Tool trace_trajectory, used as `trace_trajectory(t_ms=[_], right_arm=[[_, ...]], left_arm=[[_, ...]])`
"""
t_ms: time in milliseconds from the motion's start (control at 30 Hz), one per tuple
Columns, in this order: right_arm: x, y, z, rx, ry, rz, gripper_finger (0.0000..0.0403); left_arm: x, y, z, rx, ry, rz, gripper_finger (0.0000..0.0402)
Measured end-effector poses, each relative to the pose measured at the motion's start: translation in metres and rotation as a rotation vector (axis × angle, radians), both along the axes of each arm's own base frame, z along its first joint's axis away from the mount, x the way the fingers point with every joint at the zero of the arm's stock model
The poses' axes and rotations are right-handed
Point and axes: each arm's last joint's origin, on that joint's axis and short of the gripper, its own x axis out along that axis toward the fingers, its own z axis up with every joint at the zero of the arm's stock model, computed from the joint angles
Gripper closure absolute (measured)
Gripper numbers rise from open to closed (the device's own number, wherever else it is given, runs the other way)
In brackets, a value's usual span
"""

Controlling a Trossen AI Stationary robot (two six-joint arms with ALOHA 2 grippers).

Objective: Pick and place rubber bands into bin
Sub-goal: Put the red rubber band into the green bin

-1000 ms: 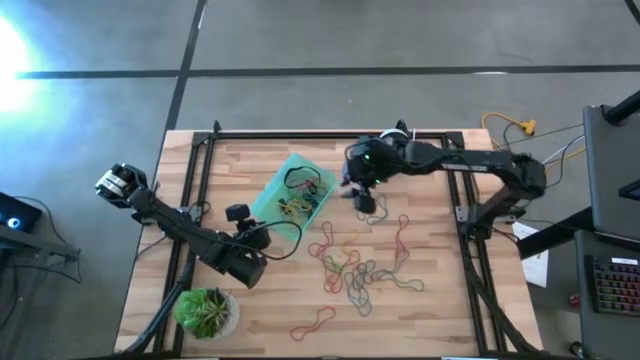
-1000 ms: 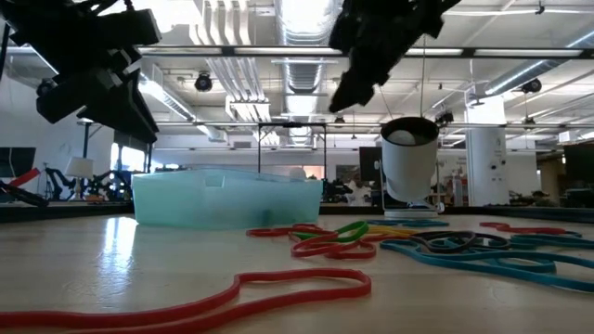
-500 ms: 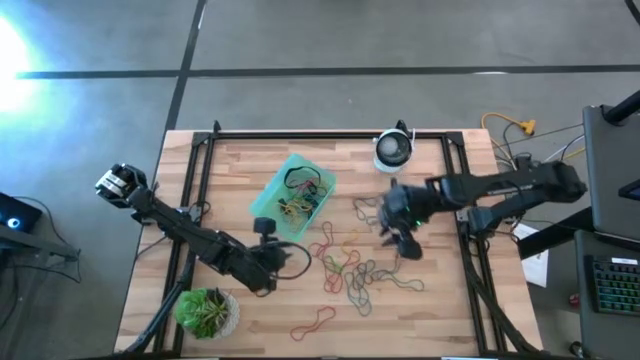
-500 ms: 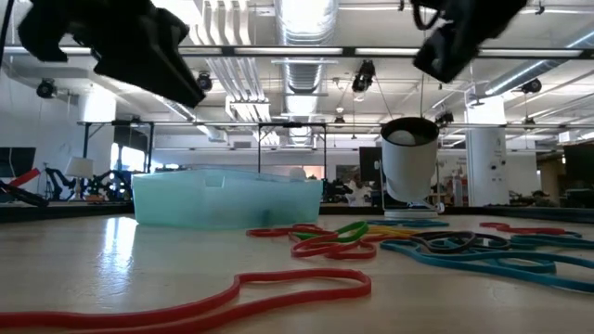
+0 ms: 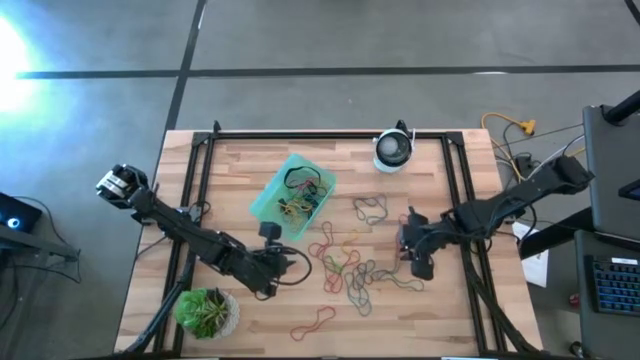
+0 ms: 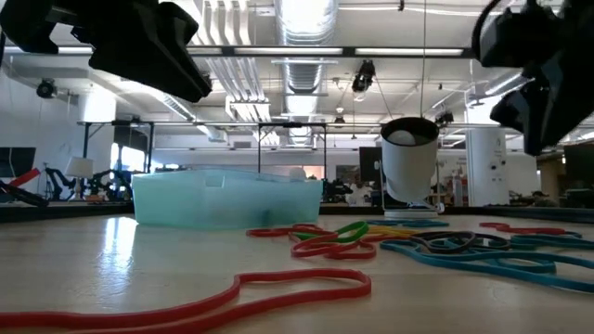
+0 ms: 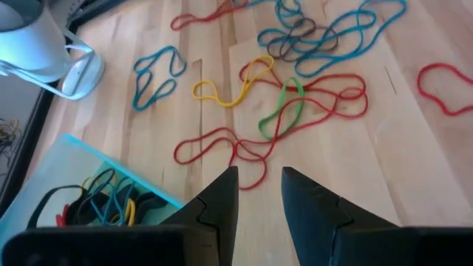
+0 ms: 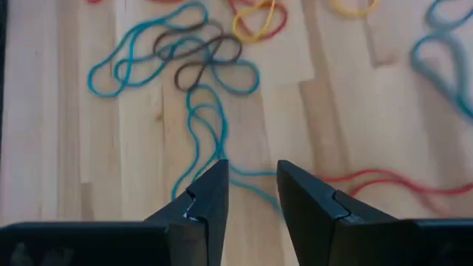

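Many rubber bands (loose) beside right gripper.

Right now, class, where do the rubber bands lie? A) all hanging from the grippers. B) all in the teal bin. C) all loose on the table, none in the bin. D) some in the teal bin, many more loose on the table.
D: the high view shows a few rubber bands inside the bin, while many more lie spread on the wooden table beside it.
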Motion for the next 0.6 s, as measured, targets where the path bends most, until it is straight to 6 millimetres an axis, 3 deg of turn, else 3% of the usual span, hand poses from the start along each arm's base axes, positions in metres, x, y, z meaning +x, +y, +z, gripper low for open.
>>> trace_trajectory(t_ms=[233, 600], right_arm=[[-0.01, 0.003, -0.035, 0.012, 0.056, -0.042, 0.03], [-0.006, 0.002, -0.051, -0.094, 0.074, -0.045, 0.0303]], left_arm=[[0.002, -0.001, 0.002, 0.001, -0.025, -0.014, 0.0313], [0.002, -0.001, 0.002, 0.011, -0.019, -0.019, 0.0313]])
